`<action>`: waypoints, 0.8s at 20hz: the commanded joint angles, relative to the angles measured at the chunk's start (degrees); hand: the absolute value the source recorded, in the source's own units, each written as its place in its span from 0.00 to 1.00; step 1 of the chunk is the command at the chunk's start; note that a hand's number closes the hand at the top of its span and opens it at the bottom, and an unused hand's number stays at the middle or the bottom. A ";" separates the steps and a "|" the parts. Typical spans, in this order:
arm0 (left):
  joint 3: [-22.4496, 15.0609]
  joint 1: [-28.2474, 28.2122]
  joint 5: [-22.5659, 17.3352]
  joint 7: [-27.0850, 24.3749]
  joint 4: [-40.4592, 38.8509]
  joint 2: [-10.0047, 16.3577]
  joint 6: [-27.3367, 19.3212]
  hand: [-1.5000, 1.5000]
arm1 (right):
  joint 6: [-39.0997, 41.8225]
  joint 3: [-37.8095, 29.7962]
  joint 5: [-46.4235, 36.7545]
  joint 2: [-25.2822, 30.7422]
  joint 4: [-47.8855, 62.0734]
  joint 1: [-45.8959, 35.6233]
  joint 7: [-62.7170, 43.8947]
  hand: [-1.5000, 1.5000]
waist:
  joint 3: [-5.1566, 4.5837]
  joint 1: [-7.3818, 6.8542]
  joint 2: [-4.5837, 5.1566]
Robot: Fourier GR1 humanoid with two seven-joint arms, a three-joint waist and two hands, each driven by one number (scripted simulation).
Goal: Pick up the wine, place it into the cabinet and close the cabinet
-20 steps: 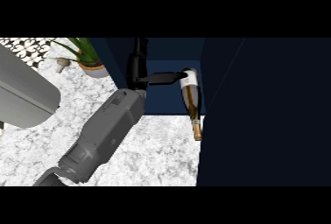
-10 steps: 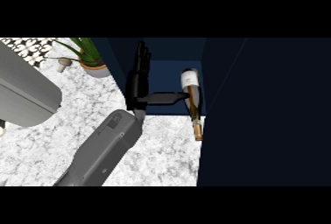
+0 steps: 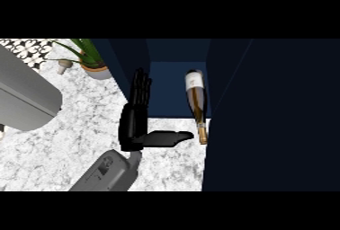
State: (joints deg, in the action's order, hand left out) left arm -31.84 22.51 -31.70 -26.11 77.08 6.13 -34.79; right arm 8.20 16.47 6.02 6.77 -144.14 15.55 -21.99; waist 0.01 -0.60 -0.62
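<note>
Speckled marble counter (image 3: pixel 66 152) — left hand (image 3: pixel 135 119) straight-fingered, holding nothing, near slender wine bottle (image 3: pixel 194 96).

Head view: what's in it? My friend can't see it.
A wine bottle lies on its side in an open dark blue cabinet, neck poking out over the marble counter. An open black robot hand is just left of it.

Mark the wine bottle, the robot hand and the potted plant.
wine bottle (image 3: pixel 196 105): head view, on its amber body below the white label.
robot hand (image 3: pixel 133 123): head view, on the palm, below the straight fingers.
potted plant (image 3: pixel 98 72): head view, on the pot.
</note>
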 commanded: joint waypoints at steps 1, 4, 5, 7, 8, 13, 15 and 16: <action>-2.28 -7.29 2.16 0.24 8.70 2.04 -1.91 0.00 | -0.13 1.18 2.30 0.77 -11.93 2.74 -3.61 0.00 | -0.01 0.50 0.18; -5.25 -13.75 3.17 -0.34 15.78 2.63 -2.54 0.00 | -0.43 -0.46 3.88 1.21 -10.96 1.54 -4.52 0.00 | -0.01 0.33 0.27; -7.13 -15.61 4.91 -0.36 17.54 2.92 -3.47 0.00 | 1.29 -1.39 5.34 2.54 -9.94 4.01 -3.81 0.00 | 0.02 0.56 0.31; -9.02 -18.69 5.61 -0.91 20.69 4.12 -3.91 0.00 | 4.16 1.85 4.13 4.93 -10.17 2.66 -5.34 1.00 | -0.01 0.32 0.19; -7.58 -18.71 4.94 0.08 22.03 5.56 -3.87 0.00 | 6.29 0.40 6.17 7.67 -10.66 2.41 -7.04 1.00 | -0.01 0.25 0.21; -5.07 -24.11 4.02 -0.57 27.00 11.81 -1.70 0.00 | 11.20 12.88 5.92 9.41 -8.43 5.06 -6.39 1.00 | -0.04 0.14 0.10; -4.36 -26.68 3.94 -0.30 31.27 15.03 -1.00 0.00 | 10.40 14.51 6.70 8.93 -11.13 4.26 -7.78 1.00 | -0.06 -0.27 0.07; -4.42 -27.52 4.00 -2.18 28.60 13.34 -0.81 0.00 | 10.66 17.24 5.47 9.01 -11.54 4.58 -8.59 1.00 | -0.11 0.22 0.19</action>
State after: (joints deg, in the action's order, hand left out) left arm -37.14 -0.93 -27.50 -26.89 102.93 16.90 -36.76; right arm 17.48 26.69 6.33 14.01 -144.03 17.70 -24.08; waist -0.02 -0.42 -0.46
